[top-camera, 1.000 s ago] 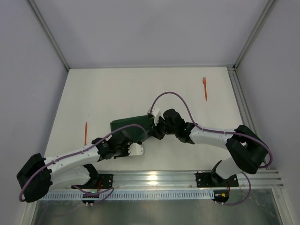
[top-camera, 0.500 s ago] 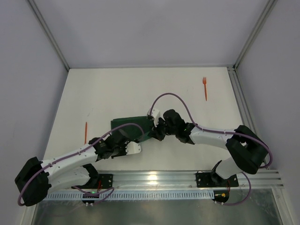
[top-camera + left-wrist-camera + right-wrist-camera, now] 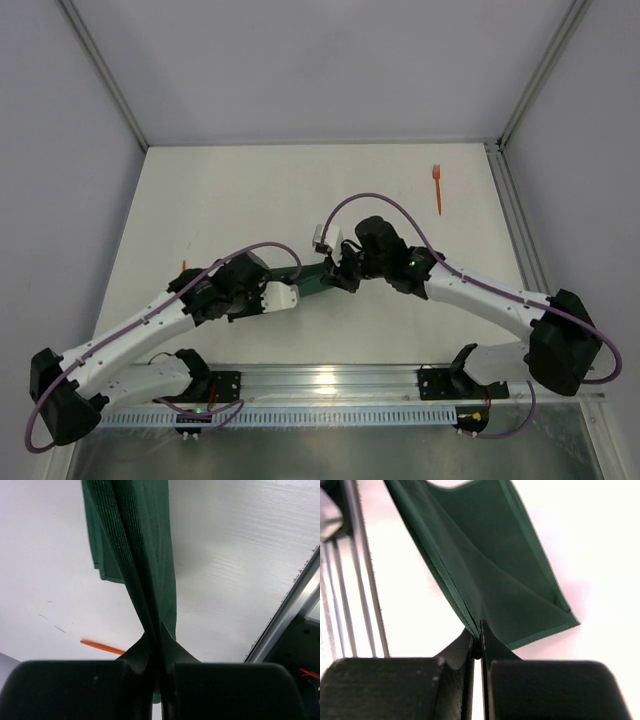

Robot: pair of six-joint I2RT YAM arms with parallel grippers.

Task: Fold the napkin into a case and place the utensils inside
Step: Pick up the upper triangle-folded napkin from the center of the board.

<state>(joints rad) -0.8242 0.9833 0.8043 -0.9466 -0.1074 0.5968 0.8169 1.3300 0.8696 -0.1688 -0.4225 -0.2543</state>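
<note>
While the left hand [image 3: 156, 642] and right hand [image 3: 479, 632] pinch it, the napkin [image 3: 490, 570] spans between them

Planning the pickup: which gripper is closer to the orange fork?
Right. The right gripper pinches the napkin, with the fork beyond it, far right; the left gripper pinches the napkin's left end, farther away.

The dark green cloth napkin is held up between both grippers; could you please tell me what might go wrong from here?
1. The dark green cloth napkin is pinched only at thin layered edges by the left gripper and the right gripper. Pulling them apart could slip a layer free and spoil the fold.
2. The thin orange plastic utensil lies close to the hanging cloth, so lowering the cloth might sweep it aside.
</note>
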